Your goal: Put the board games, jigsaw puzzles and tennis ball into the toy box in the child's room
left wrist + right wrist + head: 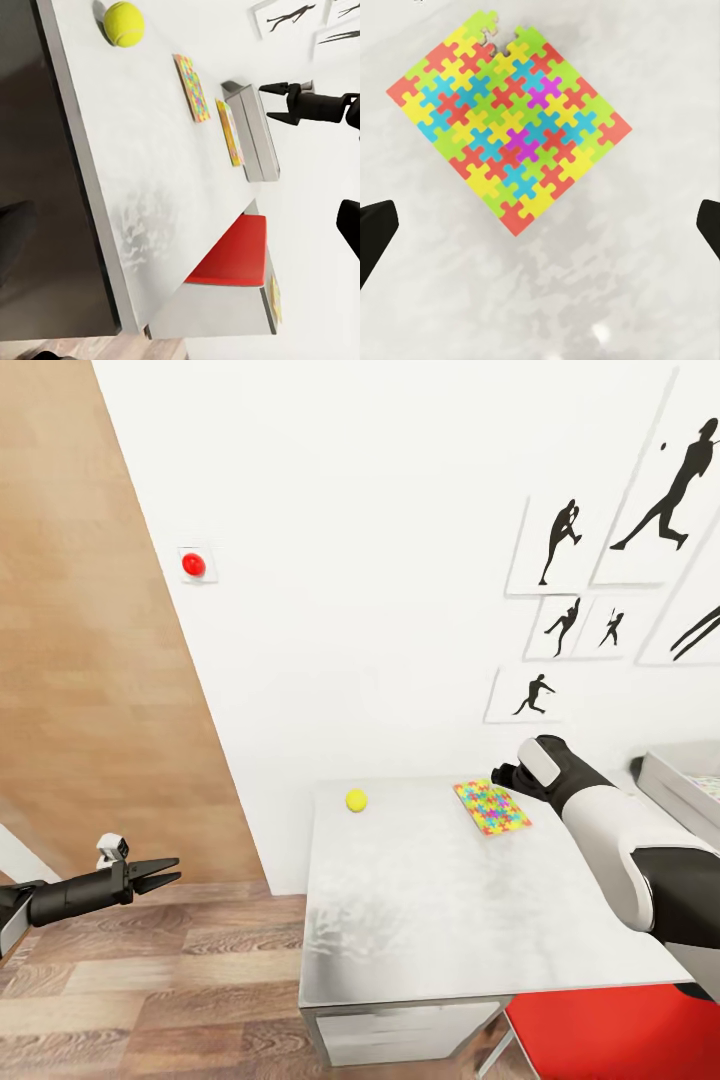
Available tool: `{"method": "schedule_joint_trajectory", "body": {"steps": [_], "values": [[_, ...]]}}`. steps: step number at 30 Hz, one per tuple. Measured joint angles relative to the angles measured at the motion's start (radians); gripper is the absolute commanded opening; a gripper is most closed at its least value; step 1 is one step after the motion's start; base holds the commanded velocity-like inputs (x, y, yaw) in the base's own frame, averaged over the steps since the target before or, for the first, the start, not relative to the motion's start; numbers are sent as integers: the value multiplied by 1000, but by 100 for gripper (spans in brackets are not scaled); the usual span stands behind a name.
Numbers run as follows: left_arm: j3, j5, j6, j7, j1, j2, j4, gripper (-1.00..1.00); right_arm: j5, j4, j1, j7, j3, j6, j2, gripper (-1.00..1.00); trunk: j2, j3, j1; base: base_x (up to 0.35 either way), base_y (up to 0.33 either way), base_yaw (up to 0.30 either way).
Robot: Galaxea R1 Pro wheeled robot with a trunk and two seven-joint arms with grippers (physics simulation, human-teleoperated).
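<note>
The white counter stands against the white wall, and on its far part lie a yellow ball toward 11 o'clock and a many-coloured puzzle toward 1 o'clock, well apart from each other. The puzzle lies flat, with a few pieces missing at one corner, as the right wrist view shows. The right gripper hangs over the counter just beside the puzzle, at its 1 o'clock side in the head view; from the left wrist view its two dark fingers stand spread apart with nothing between them, and in the right wrist view the fingertips show at both edges, wide of the puzzle and not touching it. The left gripper is held out over the wooden floor, well off the counter at 9 o'clock; its fingers are spread wide open and hold nothing. In the left wrist view the ball sits near the counter's edge, the puzzle beyond it, then a second flat puzzle lying right beside a grey box. A red seat shows beneath the counter's near corner at 5 o'clock. On the wall are a red button and black figure prints.
</note>
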Motion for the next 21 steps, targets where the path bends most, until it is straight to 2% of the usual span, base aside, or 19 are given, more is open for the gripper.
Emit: {"method": "schedule_joint_trajectory", "body": {"steps": [8,17,21], "values": [[0,0,1,0,0,0,0,100,0,0,1,0,0,-12,0,100,0,0,0,38,77,0],[0,0,1,0,0,0,0,100,0,0,2,0,0,-13,-1,100,0,0,-1,242,114,-1],[0,0,0,0,0,0,0,100,0,0,2,0,0,-13,-9,100,0,0,0,181,43,-71]]}}
